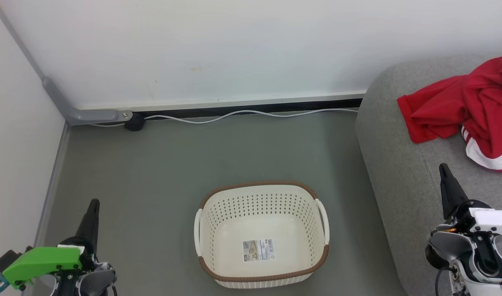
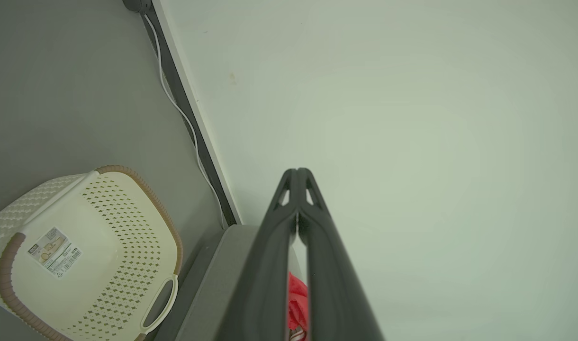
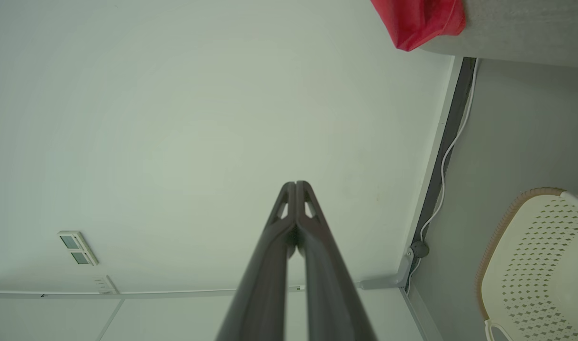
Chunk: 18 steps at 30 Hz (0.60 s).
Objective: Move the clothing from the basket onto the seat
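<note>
basket: nothing inside | clothing: heaped on seat, right of basket | left jaws: pressed together, holding nothing | right jaws: same, beside basket over seat | progress: transfer looks complete, nothing left to move

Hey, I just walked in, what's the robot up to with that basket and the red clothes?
Nothing is being handled right now. The basket stands on the floor with only a label sticker on its bottom, and the red clothing lies heaped on the grey seat. The left gripper and the right gripper are both shut on nothing, low at either side. The move looks done.
</note>
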Available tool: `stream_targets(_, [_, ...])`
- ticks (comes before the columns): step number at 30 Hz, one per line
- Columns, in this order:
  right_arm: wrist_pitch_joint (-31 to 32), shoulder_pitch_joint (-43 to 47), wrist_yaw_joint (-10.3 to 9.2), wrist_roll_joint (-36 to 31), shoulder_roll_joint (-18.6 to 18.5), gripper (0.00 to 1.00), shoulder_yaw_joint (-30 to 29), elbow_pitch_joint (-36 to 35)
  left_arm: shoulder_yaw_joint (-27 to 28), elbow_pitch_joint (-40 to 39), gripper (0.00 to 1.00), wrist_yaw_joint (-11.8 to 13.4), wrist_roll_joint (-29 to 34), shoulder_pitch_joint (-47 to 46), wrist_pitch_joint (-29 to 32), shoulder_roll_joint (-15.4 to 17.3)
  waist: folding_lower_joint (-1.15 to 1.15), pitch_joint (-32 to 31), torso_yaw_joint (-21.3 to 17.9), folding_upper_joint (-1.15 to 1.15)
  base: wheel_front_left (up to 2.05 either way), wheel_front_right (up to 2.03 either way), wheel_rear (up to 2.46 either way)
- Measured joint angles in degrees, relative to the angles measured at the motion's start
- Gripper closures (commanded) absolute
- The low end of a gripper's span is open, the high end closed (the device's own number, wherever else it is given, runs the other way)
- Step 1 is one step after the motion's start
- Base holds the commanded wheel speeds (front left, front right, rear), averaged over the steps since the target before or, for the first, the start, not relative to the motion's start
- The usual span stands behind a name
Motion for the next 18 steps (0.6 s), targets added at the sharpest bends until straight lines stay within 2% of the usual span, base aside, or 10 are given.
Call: stream_targets(18, [0.2,0.0,0.0,0.0,0.1,1.0,0.0,0.0,0.0,0.0,1.0,-0.2,0.0,0.0,0.0,0.0,0.0,0.0,0.0,0.0,0.0,0.0,0.0])
